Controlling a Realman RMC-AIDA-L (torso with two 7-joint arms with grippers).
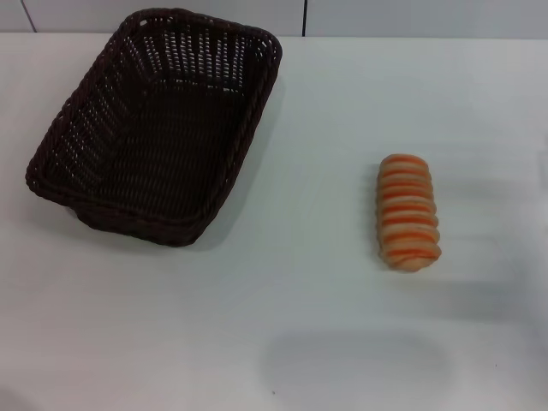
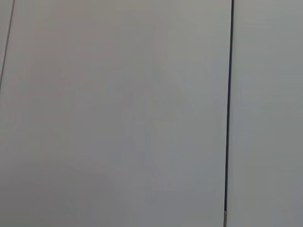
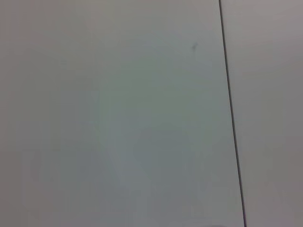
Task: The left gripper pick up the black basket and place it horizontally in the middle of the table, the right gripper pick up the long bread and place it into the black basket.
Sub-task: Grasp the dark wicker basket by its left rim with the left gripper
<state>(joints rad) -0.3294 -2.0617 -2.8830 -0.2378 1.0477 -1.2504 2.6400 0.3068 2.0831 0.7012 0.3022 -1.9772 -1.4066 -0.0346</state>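
A plain white counter [image 1: 282, 342] fills nearly the whole head view, with a strip of pale wall panels, split by dark vertical seams, along the top edge of the frame. In the upper left of the frame the black basket [image 1: 158, 128] rests on the counter, a large rectangular woven piece with sloped sides, rounded corners and a braided rim; it sits at a slant, its long axis running from the lower left toward the upper right, its far end reaching almost to the counter's back edge, and its inside holds nothing. At the right of centre, well apart from the basket, the long bread [image 1: 408, 212] lies flat on the counter, a tan oblong loaf banded with orange crosswise stripes, its length running up and down the frame. Neither the left hand nor the right hand appears in any view, so whether either is released or clenched cannot be told. The left wrist view shows only a pale flat panel [image 2: 118, 113] crossed by a thin dark seam [image 2: 228, 104], and the right wrist view shows a like panel [image 3: 118, 113] with a similar seam [image 3: 231, 113].
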